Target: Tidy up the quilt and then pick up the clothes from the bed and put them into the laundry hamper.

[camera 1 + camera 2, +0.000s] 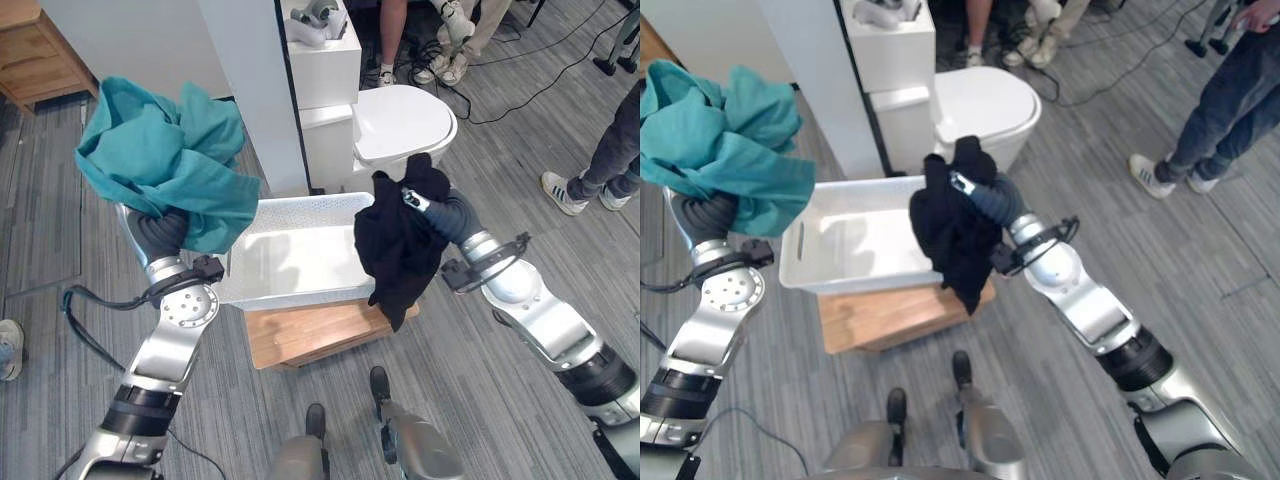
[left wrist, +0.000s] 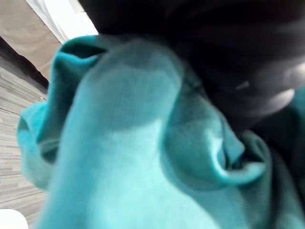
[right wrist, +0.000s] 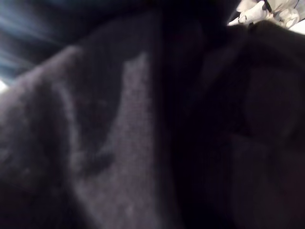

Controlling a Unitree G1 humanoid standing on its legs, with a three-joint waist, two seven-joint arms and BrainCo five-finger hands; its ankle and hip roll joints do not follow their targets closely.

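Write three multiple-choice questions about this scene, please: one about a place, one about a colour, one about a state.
1. Where does the white hamper stand?
A. on a wooden board
B. on a bed
C. on the toilet

2. What colour is the cloth on the left hand?
A. red
B. teal
C. yellow

3. How is the hamper inside?
A. full
B. half full
C. empty

Answers:
1. A, the wooden board lies beneath it.
2. B, the teal cloth drapes over that hand.
3. C, only its white bottom shows; the black garment hangs from the right arm at its rim.

no readable text, labels, numbers or signs on anything
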